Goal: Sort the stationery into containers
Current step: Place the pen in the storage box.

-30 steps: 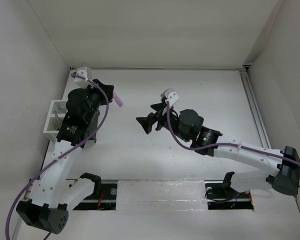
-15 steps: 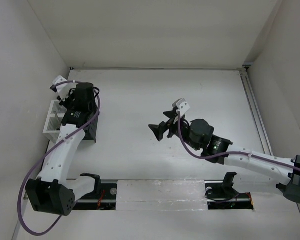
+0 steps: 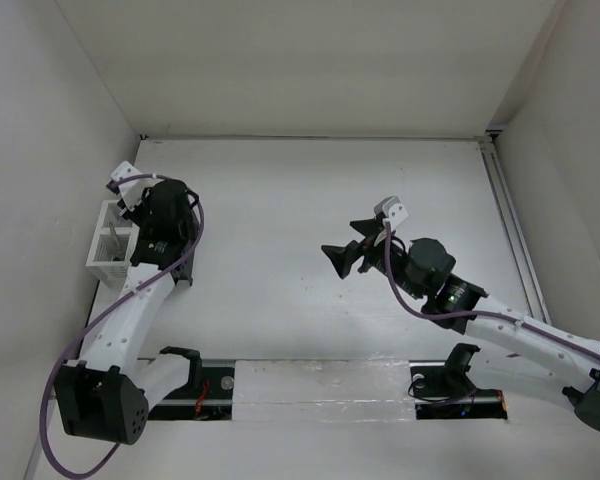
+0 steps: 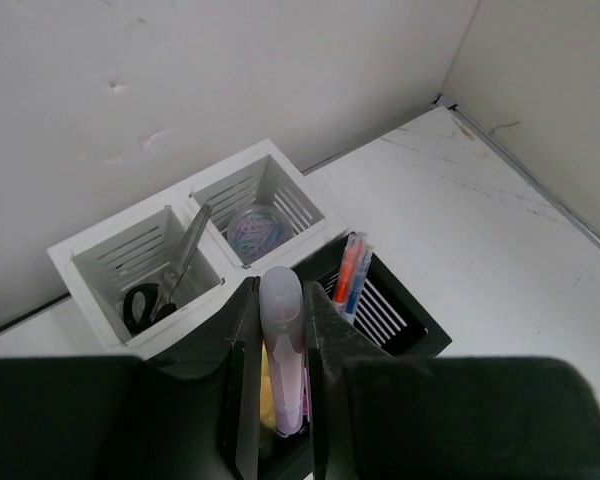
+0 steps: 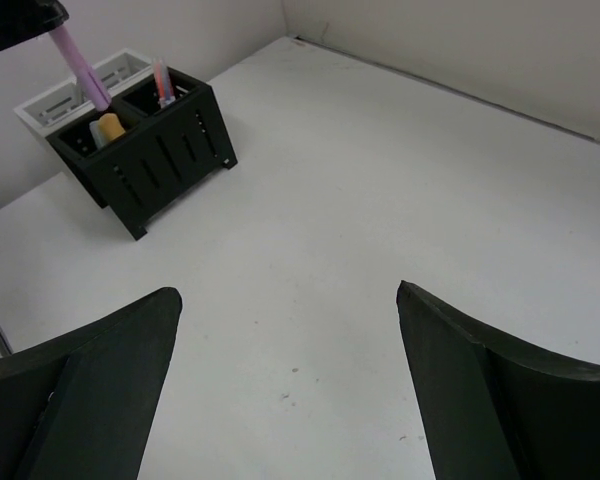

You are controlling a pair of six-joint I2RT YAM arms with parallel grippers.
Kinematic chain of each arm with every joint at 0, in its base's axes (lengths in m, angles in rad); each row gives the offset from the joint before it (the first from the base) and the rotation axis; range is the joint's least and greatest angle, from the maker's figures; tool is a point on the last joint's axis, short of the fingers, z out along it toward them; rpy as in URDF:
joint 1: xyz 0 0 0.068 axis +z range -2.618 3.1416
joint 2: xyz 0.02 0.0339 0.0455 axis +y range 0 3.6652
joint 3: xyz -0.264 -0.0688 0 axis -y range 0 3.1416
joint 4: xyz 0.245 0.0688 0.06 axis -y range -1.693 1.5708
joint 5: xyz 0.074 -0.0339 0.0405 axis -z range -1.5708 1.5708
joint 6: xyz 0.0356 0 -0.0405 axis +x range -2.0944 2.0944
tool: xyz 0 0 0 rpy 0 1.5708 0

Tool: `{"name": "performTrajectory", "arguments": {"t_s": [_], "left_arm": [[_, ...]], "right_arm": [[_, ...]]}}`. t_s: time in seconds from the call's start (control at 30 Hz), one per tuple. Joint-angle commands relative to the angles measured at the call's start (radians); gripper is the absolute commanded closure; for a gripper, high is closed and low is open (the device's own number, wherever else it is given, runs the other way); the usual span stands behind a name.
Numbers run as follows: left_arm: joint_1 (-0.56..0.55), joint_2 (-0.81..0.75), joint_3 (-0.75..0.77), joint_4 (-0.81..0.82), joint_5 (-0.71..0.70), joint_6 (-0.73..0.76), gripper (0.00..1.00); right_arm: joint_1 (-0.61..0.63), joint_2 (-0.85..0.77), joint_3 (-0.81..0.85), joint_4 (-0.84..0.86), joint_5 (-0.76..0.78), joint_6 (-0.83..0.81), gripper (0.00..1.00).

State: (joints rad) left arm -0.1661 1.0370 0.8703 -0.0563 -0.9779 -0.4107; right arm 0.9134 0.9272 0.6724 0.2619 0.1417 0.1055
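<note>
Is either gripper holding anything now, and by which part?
The left gripper pinches a purple highlighter by its upper body, over the black organiser. The right gripper is open and empty.

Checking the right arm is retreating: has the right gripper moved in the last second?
Yes. The right gripper has shifted rightward and slightly downward in the top view, farther from the white organiser.
</note>
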Motion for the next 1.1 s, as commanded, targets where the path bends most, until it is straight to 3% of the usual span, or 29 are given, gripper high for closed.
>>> {"name": "performTrajectory", "arguments": {"t_s": [0.0,0.17,1.07], "left_arm": [[-0.001,0.015,0.002,0.142,0.010,0.090,1.00],[-0.001,0.060,-0.007,0.225,0.061,0.147,1.00],[-0.001,0.127,-0.059,0.174,-0.015,0.107,1.00]], "right_arm": [[-0.019,-0.014,-0.010,0.054,-0.076,0.013,0.05],[-0.019,-0.024,-0.010,0.054,-0.085,0.013,0.05],[-0.019,-0.033,-0.028,0.063,-0.105,0.013,0.05]]}}
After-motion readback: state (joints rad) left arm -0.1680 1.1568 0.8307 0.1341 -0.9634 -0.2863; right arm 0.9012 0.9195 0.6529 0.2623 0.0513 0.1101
